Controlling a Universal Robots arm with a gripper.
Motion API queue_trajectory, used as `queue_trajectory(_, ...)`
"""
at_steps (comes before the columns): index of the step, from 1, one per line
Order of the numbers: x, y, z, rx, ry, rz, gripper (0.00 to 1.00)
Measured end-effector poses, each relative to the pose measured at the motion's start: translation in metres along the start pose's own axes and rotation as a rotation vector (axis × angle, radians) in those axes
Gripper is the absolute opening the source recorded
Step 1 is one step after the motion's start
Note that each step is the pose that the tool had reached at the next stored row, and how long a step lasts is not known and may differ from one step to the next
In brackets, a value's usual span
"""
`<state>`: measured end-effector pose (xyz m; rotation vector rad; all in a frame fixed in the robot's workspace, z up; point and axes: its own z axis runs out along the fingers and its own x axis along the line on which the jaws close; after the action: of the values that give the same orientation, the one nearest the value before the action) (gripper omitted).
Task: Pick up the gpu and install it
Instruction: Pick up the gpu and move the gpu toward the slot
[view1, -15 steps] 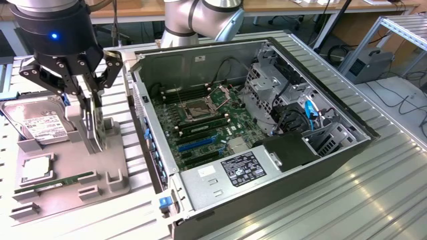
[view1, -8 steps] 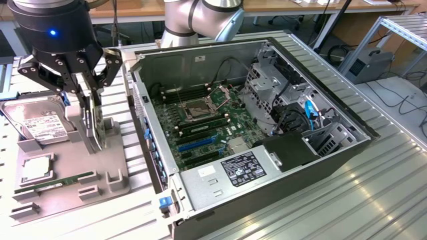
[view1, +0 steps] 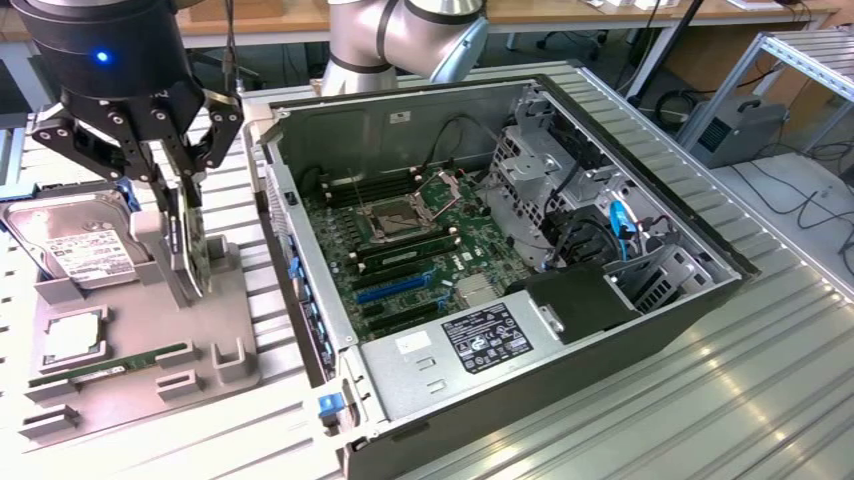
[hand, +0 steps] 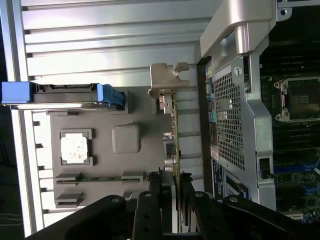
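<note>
The gpu (hand: 175, 131) stands on edge over the grey holder tray (hand: 135, 112), its silver bracket (hand: 167, 80) at the end away from the gripper. My gripper (hand: 171, 184) is shut on the card's thin edge, with one black finger (hand: 154, 187) on each face. In the exterior view the gripper (view1: 175, 185) hangs straight down over the tray (view1: 147, 400), to the exterior view's left of the open computer case (view1: 400, 110), with the gpu (view1: 196, 252) upright between the fingers. I cannot tell whether the card's lower edge still touches the tray.
On the tray lie a hard drive (view1: 74, 245), a CPU (view1: 74, 337) and a RAM stick (view1: 114, 362). The case's motherboard (view1: 400, 235) has blue expansion slots (view1: 394, 288) near the power supply (view1: 481, 340). The case's perforated rear wall (hand: 230, 115) stands close beside the card.
</note>
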<state>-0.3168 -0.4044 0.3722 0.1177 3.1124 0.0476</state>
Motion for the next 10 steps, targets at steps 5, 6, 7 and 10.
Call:
queue_trajectory(5, -0.0001, 0.0001, -0.0028, 0.0000, 0.0000, 0.000, 0.27)
queue_trajectory(6, -0.0001, 0.0001, -0.0033, -0.0001, 0.0000, 0.000, 0.27)
queue_trajectory(7, -0.0001, 0.0001, -0.0038, 0.0000, 0.0000, 0.000, 0.27)
queue_trajectory(10, -0.0001, 0.0002, -0.0054, 0.0000, 0.0000, 0.000, 0.27)
